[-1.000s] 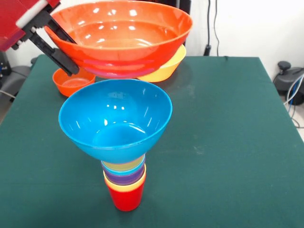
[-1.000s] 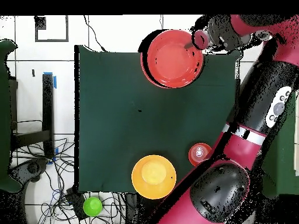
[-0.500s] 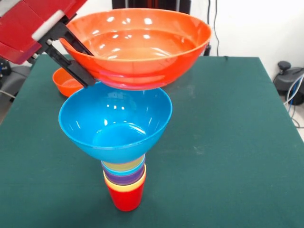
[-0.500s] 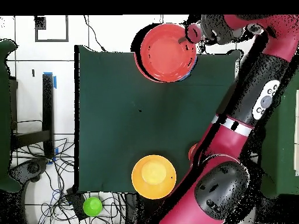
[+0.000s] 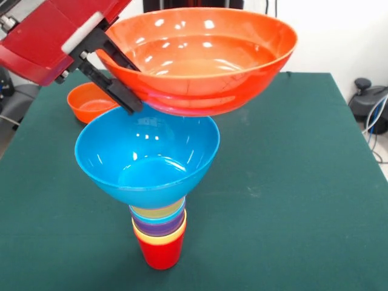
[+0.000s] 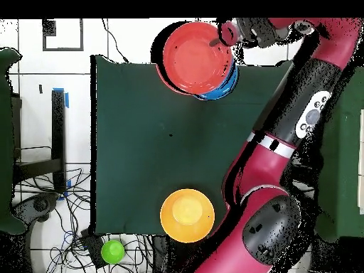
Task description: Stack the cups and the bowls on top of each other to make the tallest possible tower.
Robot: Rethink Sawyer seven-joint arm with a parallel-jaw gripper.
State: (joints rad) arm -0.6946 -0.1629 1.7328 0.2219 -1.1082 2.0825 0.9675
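Gripping wide orange bowl (image 5: pixel 200 60) rim, end effector (image 5: pixel 115 76), above blue bowl (image 5: pixel 145 157)

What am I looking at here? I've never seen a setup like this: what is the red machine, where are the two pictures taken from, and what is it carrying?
The red machine is a robot arm with one gripper at its end. One picture looks across a green table toward the robot; the other looks straight down from above, with the robot's base at the bottom.

The gripper's black fingers pinch the rim of a wide orange bowl, holding it in the air above a large blue bowl. That blue bowl sits on top of a stack of nested cups, with a red cup at the base.

Elsewhere on the table are a small orange bowl and, seen from above, a yellow-orange bowl.
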